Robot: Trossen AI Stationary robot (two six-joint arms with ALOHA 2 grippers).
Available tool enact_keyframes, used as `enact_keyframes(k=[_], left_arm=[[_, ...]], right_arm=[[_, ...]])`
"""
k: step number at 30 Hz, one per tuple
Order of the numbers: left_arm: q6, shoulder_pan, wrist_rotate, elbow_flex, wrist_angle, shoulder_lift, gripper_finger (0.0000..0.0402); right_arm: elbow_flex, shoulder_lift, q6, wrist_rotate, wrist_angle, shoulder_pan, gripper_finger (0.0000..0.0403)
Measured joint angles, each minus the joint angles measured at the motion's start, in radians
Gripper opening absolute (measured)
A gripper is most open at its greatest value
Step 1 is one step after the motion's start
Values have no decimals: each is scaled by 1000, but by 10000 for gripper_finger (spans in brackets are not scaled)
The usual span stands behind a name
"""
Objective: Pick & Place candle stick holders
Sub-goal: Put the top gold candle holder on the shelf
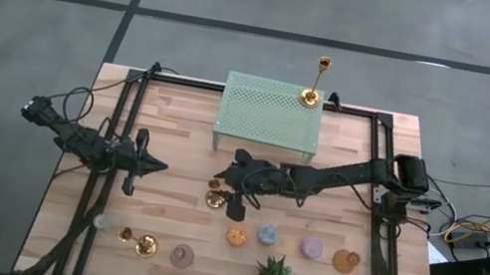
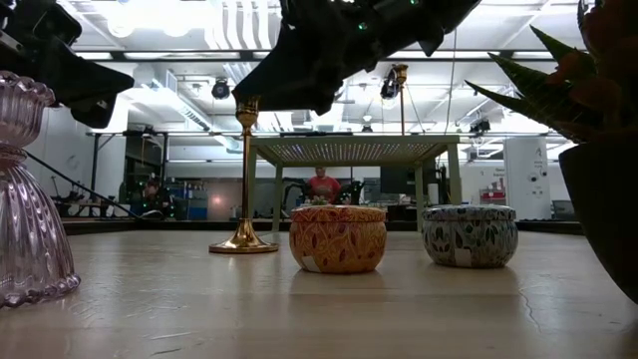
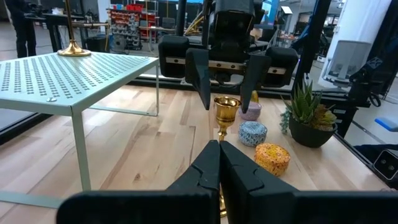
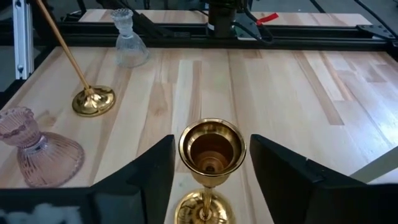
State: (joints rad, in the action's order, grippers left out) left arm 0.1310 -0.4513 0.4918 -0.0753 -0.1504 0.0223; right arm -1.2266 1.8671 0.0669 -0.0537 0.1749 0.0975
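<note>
While the left gripper [image 1: 159,167] waits pinched shut at nine o'clock, the right gripper [image 4: 211,180] hangs at table centre, its fingers [image 4: 152,168] parted either side of a gold candlestick's [image 4: 210,149] cup, not yet touching it. A second candlestick [image 1: 142,243] stands at seven o'clock; a third [image 1: 312,94] sits on the green perforated stand [image 1: 270,112] at twelve.

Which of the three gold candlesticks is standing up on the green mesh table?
The gold candlestick on the far right corner of the green mesh table. The other two stand on the wooden tabletop: one between the right gripper's fingers, one near the front left.
</note>
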Motion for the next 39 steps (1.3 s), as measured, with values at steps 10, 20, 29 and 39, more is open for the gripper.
enact_keyframes(k=[10, 20, 29, 39], left_arm=[[0, 0, 0, 0, 0, 0, 5], [0, 0, 0, 0, 0, 0, 5], [0, 0, 0, 0, 0, 0, 5], [0, 0, 0, 0, 0, 0, 5]], right_arm=[[0, 0, 0, -1, 0, 0, 147], [0, 0, -1, -1, 0, 0, 111], [23, 0, 53, 1, -66, 1, 104], [147, 3, 125, -13, 175, 3, 190]])
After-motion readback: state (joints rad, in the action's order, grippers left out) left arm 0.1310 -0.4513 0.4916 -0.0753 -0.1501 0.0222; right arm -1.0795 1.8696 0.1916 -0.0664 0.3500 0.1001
